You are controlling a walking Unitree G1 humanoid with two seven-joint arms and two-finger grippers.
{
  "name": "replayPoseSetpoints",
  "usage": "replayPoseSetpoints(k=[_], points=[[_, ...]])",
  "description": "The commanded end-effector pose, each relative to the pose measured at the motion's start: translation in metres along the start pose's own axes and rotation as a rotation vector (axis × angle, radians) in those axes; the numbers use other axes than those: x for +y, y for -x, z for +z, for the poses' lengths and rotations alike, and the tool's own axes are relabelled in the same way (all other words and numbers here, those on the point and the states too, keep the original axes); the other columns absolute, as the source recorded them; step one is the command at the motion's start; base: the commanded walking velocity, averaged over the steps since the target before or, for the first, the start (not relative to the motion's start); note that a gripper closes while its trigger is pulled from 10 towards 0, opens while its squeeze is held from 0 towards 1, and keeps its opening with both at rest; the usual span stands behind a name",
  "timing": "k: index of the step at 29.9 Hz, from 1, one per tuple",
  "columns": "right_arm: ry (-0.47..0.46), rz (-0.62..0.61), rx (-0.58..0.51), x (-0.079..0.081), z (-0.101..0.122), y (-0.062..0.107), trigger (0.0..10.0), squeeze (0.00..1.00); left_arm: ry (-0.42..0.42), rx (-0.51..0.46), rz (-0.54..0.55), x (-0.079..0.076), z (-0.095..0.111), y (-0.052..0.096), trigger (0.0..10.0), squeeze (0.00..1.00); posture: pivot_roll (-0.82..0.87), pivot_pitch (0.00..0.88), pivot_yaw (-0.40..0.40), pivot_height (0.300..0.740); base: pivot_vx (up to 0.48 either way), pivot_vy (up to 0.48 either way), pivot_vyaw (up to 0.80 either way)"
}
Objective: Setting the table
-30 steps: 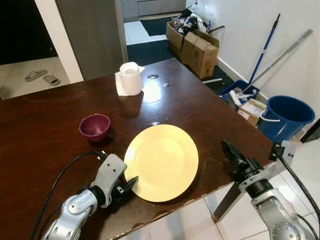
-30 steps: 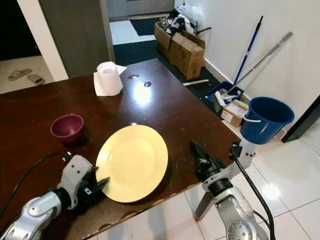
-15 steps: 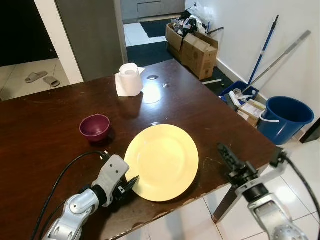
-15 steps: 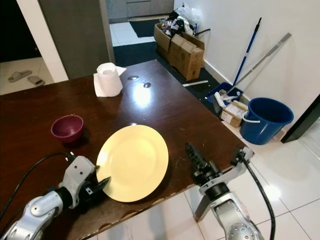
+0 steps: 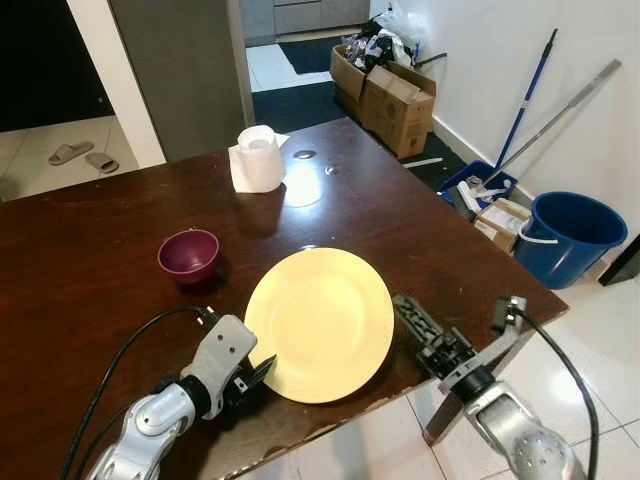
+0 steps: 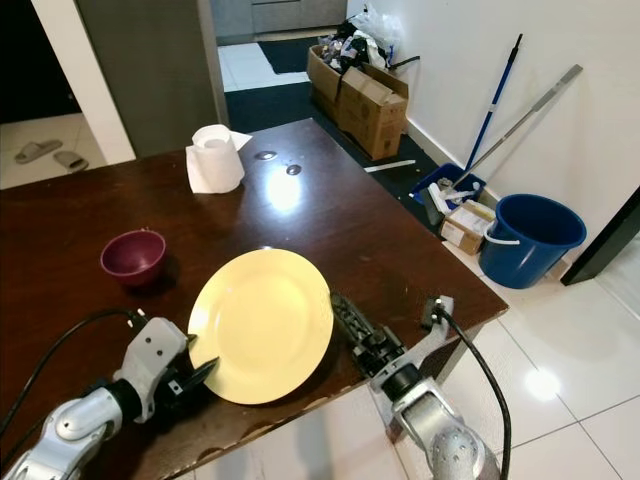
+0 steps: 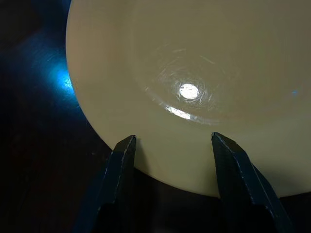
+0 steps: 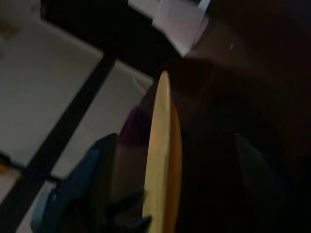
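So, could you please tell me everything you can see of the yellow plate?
The plate is round, pale yellow and glossy, with a broad flat rim around a shallow well that catches a glare; it looks like ceramic or hard plastic. It lies flat and empty near the front edge of the dark wooden table. The left gripper has its open fingers at the plate's near-left rim, both reaching over its edge. The right gripper reaches in beside the right rim, fingers apart. The maroon bowl stands apart from it.

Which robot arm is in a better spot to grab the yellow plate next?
Probably the left. The left gripper is open at the near rim of the yellow plate, both fingers reaching over the edge. The right gripper is close too, at the plate's other side.
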State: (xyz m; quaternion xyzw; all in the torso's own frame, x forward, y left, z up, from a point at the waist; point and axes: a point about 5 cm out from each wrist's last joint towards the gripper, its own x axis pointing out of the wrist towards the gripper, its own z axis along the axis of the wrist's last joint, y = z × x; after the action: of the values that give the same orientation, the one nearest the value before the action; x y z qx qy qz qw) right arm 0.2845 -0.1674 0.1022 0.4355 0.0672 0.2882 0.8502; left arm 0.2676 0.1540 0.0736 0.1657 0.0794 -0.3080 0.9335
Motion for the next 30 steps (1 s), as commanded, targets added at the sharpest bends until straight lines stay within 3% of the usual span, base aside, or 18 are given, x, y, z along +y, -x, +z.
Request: replayPoseSetpoints(k=[1,2,3,4,9,10,11,13,14,21,30], points=[[0.025,0.005,0.103,-0.003,-0.013,-0.007,10.0,1.0,0.029,0.141,-0.026,-0.008,-0.028,0.01,10.0,0.0,-0.05,0.082,0.094,0.74,0.0,0.0,0.0],[0.025,0.005,0.103,-0.003,-0.013,-0.007,10.0,1.0,0.029,0.141,-0.026,-0.008,-0.028,0.01,10.0,0.0,-0.05,0.082,0.094,0.74,0.0,0.0,0.0],[0.065,-0.019,0.159,-0.008,-0.019,-0.01,10.0,0.05,0.031,0.141,-0.024,-0.008,-0.028,0.011,10.0,0.0,-0.05,0.083,0.093,0.74,0.0,0.0,0.0],[0.059,-0.024,0.177,-0.01,-0.021,-0.011,10.0,0.0,0.032,0.14,-0.024,-0.008,-0.028,0.011,10.0,0.0,-0.05,0.083,0.093,0.74,0.0,0.0,0.0],[0.014,-0.006,0.256,-0.015,-0.031,-0.013,10.0,0.0,0.031,0.141,-0.025,-0.009,-0.027,0.013,10.0,0.0,-0.04,0.085,0.093,0.74,0.0,0.0,0.0],[-0.016,0.038,0.315,-0.012,-0.039,-0.015,10.0,0.0,0.03,0.142,-0.027,-0.009,-0.027,0.013,10.0,0.0,-0.03,0.085,0.089,0.74,0.0,0.0,0.0],[-0.024,0.057,0.34,-0.011,-0.042,-0.015,5.6,0.0,0.03,0.142,-0.027,-0.009,-0.027,0.014,10.0,0.0,-0.03,0.085,0.089,0.74,0.0,0.0,0.0],[-0.029,0.069,0.356,-0.009,-0.045,-0.016,5.6,0.0,0.03,0.142,-0.027,-0.009,-0.027,0.014,10.0,0.0,-0.03,0.085,0.088,0.74,0.0,0.0,0.0],[-0.027,0.101,0.376,-0.007,-0.047,-0.019,0.0,0.0,0.031,0.142,-0.026,-0.009,-0.027,0.014,10.0,0.0,-0.03,0.084,0.084,0.74,0.0,0.0,0.0],[-0.051,0.213,0.39,0.004,-0.045,-0.024,0.0,0.0,0.037,0.141,-0.027,-0.011,-0.027,0.014,10.0,0.0,-0.03,0.08,0.082,0.74,0.0,0.0,0.0],[-0.046,0.213,0.356,0.001,-0.039,-0.025,0.0,0.0,0.037,0.137,-0.03,-0.012,-0.026,0.011,10.0,0.0,-0.04,0.065,0.084,0.74,0.0,0.0,0.0]])
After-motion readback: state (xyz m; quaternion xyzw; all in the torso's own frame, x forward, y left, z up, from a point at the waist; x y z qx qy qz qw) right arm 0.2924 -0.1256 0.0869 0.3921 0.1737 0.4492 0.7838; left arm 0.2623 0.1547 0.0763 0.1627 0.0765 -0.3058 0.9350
